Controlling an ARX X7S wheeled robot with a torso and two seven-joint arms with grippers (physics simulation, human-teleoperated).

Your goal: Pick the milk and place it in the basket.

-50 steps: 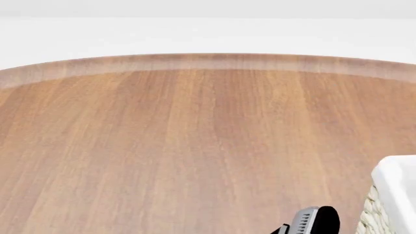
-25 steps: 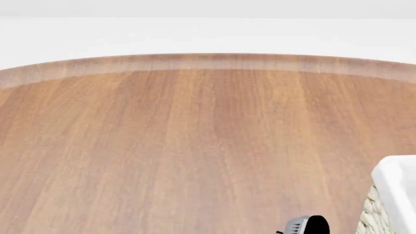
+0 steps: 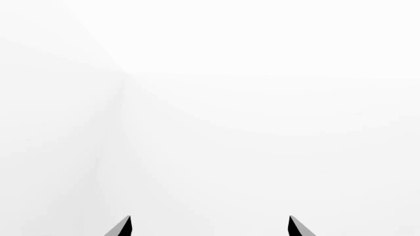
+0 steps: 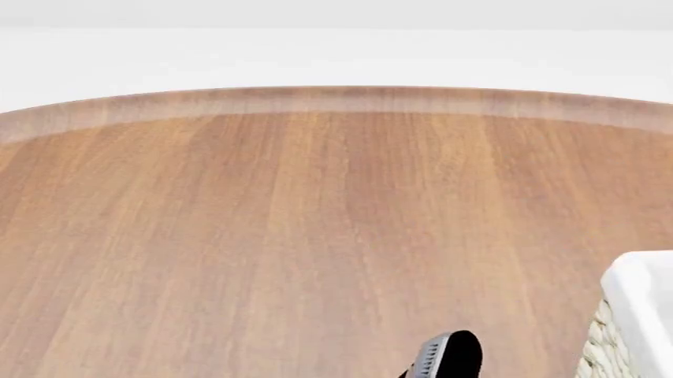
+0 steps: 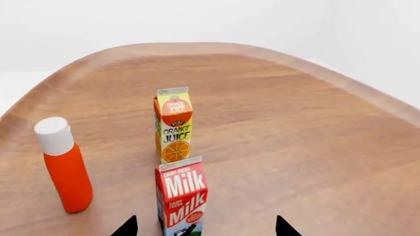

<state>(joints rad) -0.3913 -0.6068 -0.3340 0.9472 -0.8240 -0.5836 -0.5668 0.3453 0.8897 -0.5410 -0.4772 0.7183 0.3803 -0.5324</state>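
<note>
The round table (image 4: 263, 236) has a smooth, warm brown wood-grain top with a paler, washed band along its curved far edge, beyond which lies plain white floor. At the near right of the head view, a corner of the basket (image 4: 641, 315) shows a cream woven wicker wall under a thick white cloth liner folded over its rim. Just left of that corner, at the near edge of the view, a rounded grey-and-black piece of the right arm (image 4: 447, 356) pokes up over bare wood. In the right wrist view the milk (image 5: 182, 199) stands upright, a small gable-top carton with a red upper face and white "Milk" lettering, a dark cow picture showing at its base. It sits between the two dark tips of the right gripper (image 5: 204, 227), which stand wide apart on either side without touching it. Just beyond it stands the orange juice carton (image 5: 174, 125), also upright, orange and yellow with an orange slice printed low on its front; a narrow strip of wood separates the two. Off to one side, well apart from both, stands a glossy orange bottle (image 5: 64, 167) with a white cylindrical cap. Open wood spreads on the other side out to the table's rounded rim. The left gripper (image 3: 208, 227) shows only two black tips, spread apart, against featureless white.
</note>
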